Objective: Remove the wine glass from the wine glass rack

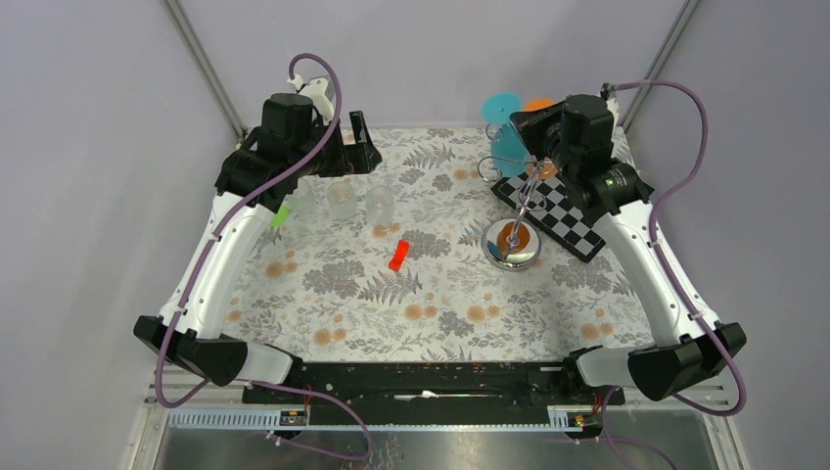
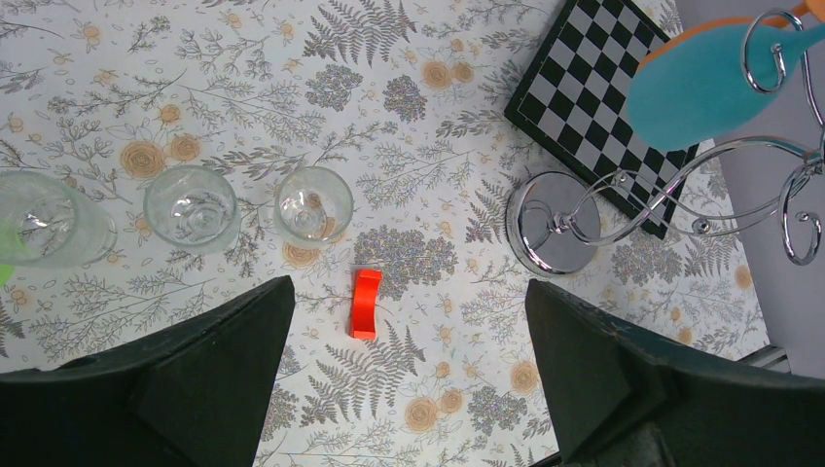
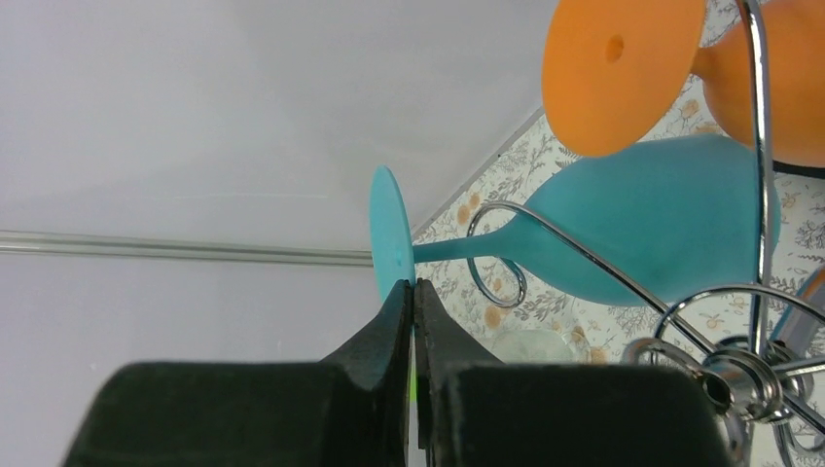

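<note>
Right tool (image 3: 413,292) clenched at foot of teal wine glass (image 3: 642,233); glass hangs on rack (image 1: 512,247).
Teal glass's stem sits in a wire loop at rack top, w/ orange glass (image 3: 623,68) beside it, partly cut off by frame edge. Tool tips shut tight against the foot's lower rim; can't tell if rim is pinched btwn them. In top view the right tool is in sight left of its wrist. Left tool (image 2: 407,292) released, fingers wide apart, above counter (image 1: 391,313) w/ 3 clear glasses (image 2: 192,206) (leftmost cut off) & red block (image 2: 366,304).
</note>
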